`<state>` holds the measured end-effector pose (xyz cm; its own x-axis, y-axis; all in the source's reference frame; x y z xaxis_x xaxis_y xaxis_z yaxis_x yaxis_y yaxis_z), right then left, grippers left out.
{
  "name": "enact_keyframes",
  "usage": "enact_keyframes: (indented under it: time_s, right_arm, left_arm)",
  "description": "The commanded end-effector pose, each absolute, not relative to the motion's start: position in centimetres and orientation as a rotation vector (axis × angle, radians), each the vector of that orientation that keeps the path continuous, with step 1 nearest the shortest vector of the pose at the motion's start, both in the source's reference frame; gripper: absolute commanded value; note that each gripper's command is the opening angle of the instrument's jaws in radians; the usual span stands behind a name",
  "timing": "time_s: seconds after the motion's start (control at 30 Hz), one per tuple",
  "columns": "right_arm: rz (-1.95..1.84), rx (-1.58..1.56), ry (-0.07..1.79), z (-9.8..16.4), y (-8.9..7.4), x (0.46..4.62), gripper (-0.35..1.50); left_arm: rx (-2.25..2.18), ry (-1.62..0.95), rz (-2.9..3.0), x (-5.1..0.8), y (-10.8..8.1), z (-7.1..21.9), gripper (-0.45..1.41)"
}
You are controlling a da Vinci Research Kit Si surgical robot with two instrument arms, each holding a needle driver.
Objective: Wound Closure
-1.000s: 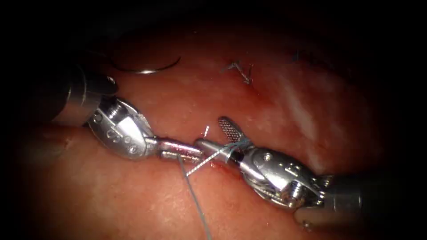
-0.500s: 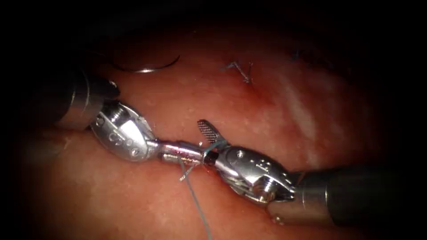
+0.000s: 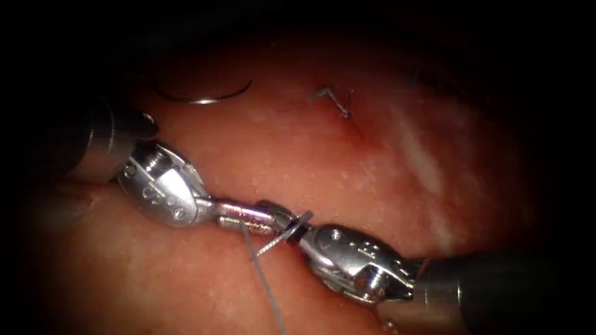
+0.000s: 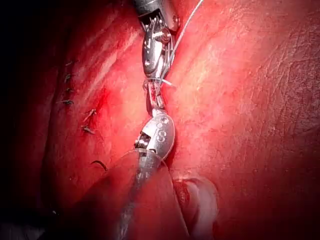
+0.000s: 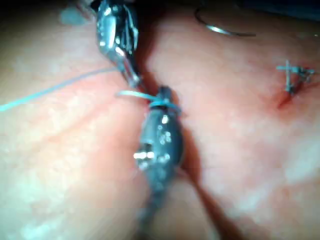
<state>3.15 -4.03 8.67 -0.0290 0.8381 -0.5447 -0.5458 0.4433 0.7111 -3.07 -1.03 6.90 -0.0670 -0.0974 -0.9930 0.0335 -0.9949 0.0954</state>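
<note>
Tissue (image 3: 347, 155), no legible markings. Left tool (image 3: 273, 217) meeting right tool (image 3: 297, 228) tip to tip over the cut; left jaws closed on thread (image 3: 264, 282), right jaws' state and grasp unclear, thread looped round them. Needle (image 3: 205, 96) lying free on tissue, well beyond left tool. Earlier stitch ends (image 3: 338, 102) beyond right tool.
</note>
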Motion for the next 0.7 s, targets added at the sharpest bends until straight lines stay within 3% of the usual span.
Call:
enact_keyframes:
  time_s: [0.03,0.33,0.7]
  right_arm:
    - [1.138,0.318,1.135,8.67,-4.05,3.20,-0.35]
    - [1.047,0.186,1.160,8.10,-3.84,3.03,-0.35]
    - [0.978,0.177,1.158,7.96,-3.99,3.24,-0.35]
  left_arm:
    - [2.083,-0.075,-2.227,-3.12,-1.01,6.97,-0.45]
    - [2.074,-0.083,-2.238,-2.97,-1.05,6.96,-0.45]
    - [2.069,-0.096,-2.289,-2.85,-0.66,7.12,-0.45]
